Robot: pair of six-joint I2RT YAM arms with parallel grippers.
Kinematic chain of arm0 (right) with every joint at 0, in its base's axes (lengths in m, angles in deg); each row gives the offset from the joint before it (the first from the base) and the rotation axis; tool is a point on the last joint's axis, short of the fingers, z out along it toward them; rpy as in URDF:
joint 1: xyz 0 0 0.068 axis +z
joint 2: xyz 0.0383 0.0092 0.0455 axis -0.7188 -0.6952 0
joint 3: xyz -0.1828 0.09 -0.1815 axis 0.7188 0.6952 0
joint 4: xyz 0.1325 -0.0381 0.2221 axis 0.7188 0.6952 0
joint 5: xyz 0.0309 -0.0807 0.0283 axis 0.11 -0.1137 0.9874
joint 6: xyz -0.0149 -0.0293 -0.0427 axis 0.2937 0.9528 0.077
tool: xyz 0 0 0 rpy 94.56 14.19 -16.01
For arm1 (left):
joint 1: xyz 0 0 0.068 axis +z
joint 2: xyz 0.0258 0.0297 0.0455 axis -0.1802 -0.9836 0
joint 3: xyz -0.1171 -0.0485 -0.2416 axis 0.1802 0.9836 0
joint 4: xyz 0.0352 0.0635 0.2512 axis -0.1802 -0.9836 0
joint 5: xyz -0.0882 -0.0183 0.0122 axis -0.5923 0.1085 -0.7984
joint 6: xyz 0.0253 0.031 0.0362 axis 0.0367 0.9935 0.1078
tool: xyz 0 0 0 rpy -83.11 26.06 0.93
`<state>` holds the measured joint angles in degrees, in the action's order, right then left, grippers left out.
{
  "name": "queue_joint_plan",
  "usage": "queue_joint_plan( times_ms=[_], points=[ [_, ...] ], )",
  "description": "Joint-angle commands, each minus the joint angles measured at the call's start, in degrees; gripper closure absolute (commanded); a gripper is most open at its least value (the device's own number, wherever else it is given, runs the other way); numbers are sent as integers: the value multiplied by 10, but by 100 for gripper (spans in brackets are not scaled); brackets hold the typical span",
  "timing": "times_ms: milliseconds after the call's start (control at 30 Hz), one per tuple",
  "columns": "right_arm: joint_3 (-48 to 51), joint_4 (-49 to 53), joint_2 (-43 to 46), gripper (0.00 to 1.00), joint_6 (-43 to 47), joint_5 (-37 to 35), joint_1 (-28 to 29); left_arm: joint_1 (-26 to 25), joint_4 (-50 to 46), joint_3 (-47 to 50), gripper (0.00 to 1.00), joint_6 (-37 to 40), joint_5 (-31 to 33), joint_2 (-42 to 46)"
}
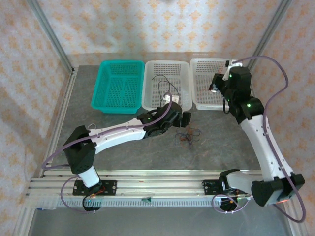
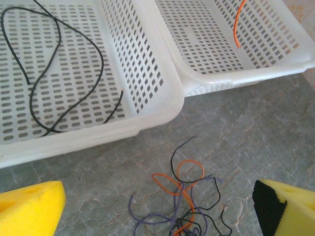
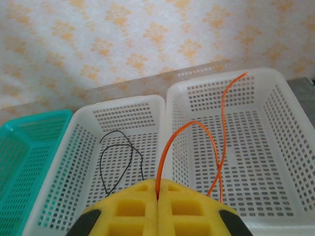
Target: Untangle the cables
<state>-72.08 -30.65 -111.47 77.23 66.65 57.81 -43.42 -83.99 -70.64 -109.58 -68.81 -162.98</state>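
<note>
Left tool (image 1: 183, 121) hangs wide open over the tangled cables (image 2: 183, 196), mid-surface (image 1: 123, 157), just short of the white baskets (image 2: 162, 105) along the far edge. Right tool (image 3: 157, 189) is clamped on an orange cable (image 3: 221, 132) dangling over the far-right basket (image 3: 221, 78). A careless grab could pinch several strands and drag the whole knot, or clip a basket rim; open room lies toward the near edge.

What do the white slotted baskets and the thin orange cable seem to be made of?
The white slotted baskets look like moulded plastic, slightly glossy: uniform slots, rounded rims. The thin orange cable is probably plastic-sheathed wire: smooth, even colour, springy loose curves; its core cannot be seen.
</note>
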Motion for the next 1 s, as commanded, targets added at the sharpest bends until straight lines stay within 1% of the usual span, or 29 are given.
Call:
queue_joint_plan(
  times_ms=[0,67,133,200,267,333,400,467,567,633,733,800,900,967],
  points=[
    [-46,25,-45,100,-46,0,-36,-1,-55,-40,1,24,38,13],
    [-64,42,-78,100,-66,11,-54,-1,-68,-56,1,21,51,11],
    [-88,62,-110,100,-80,-10,-58,-2,-75,-65,1,17,57,11],
    [-131,102,-150,100,-92,-32,-59,-1,-72,-67,1,14,48,13],
    [-170,137,-186,100,-99,-26,-59,-1,-67,-65,1,-1,47,16],
    [-178,146,-206,100,-130,-39,-59,-1,-55,-60,1,4,38,23],
    [-158,130,-206,100,-170,-63,-59,-3,-36,-48,1,18,34,30],
    [-123,80,-197,100,-162,-52,-59,-3,-15,-31,1,25,35,39],
    [-72,12,-199,100,-132,-7,-67,-3,8,-17,0,26,35,49],
    [-71,6,-223,100,-113,-8,-71,-3,10,-18,1,27,34,49],
    [-76,6,-260,100,-107,-49,-72,-3,11,-19,1,23,32,46],
    [-83,6,-286,100,-104,-62,-73,-2,6,-19,1,18,27,45],
    [-102,8,-331,100,-99,-68,-74,-1,6,-12,1,8,11,40],
    [-122,17,-365,100,-95,-58,-74,-1,9,-5,1,0,3,39]
  ],
)
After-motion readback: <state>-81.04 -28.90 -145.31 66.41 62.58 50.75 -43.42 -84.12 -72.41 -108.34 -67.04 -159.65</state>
